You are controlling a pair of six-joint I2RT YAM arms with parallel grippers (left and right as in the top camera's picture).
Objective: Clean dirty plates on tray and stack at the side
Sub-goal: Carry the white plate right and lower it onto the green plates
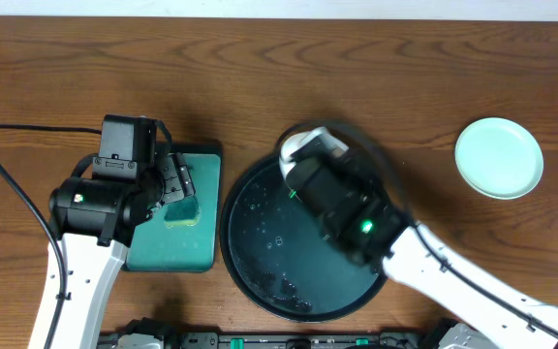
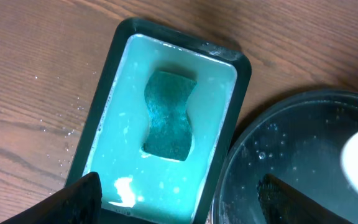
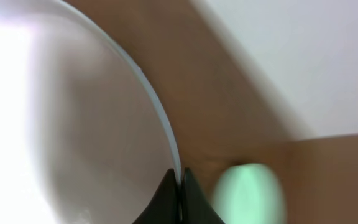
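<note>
**Table** [image 1: 260, 58]: brown wood. The far strip is bare from left to right, and there is open wood between the black tray and the mint plate.

**Black tray** [image 1: 260, 252]: one, round and glossy, at near centre. Its floor is wet with droplets. Its left rim lies just beside the green tray's right edge, with a narrow gap. The near-left half of its floor is uncovered.

**Green tray** [image 2: 114, 62]: one, rectangular, left of the black tray. It holds pale soapy liquid and one teal sponge [image 2: 168, 115] lying at its middle.

**Plates**: two in view.
- The white plate [image 3: 73, 124] is over the far edge of the black tray. It is blurred, so it is possibly clear of the tray floor, though this is not certain.
- The mint plate [image 1: 499, 157] lies flat on the far right of the table, well apart from the tray.

**Right gripper** [image 3: 180, 180]: fingers pressed together on the white plate's rim, pinching it at the edge. The plate extends to the gripper's left.

**Left gripper** [image 2: 178, 179]: jaws spread wide and holding nothing. It hangs above the green tray, with the sponge below its tips.
</note>
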